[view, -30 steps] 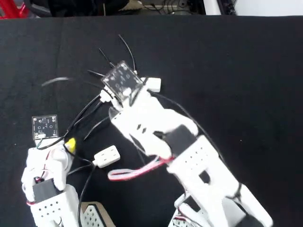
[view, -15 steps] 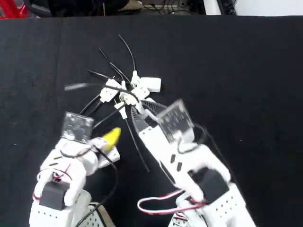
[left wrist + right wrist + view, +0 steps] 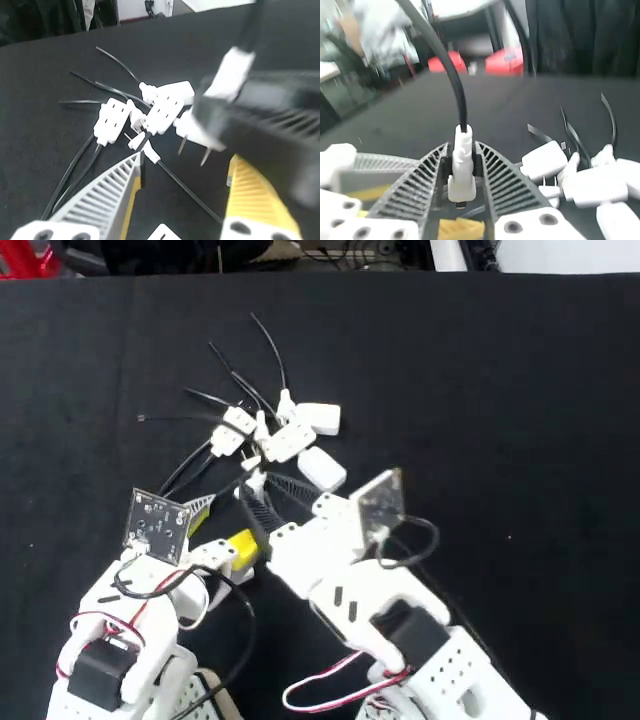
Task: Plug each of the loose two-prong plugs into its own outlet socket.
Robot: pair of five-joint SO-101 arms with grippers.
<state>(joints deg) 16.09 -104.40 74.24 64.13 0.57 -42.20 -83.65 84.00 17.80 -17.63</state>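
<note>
Right tool (image 3: 461, 146): clamped on a white two-prong plug (image 3: 461, 172) with a black cord | left tool (image 3: 186, 159): spread wide, holding nothing, that plug's prongs near its tips | white plastic outlet sockets (image 3: 285, 435): heaped mid black cloth desk (image 3: 500, 390), beyond both tools

Matte black cloth (image 3: 520, 390) throughout; red items (image 3: 505, 62) behind; white surface (image 3: 570, 255) beyond far edge.
</note>
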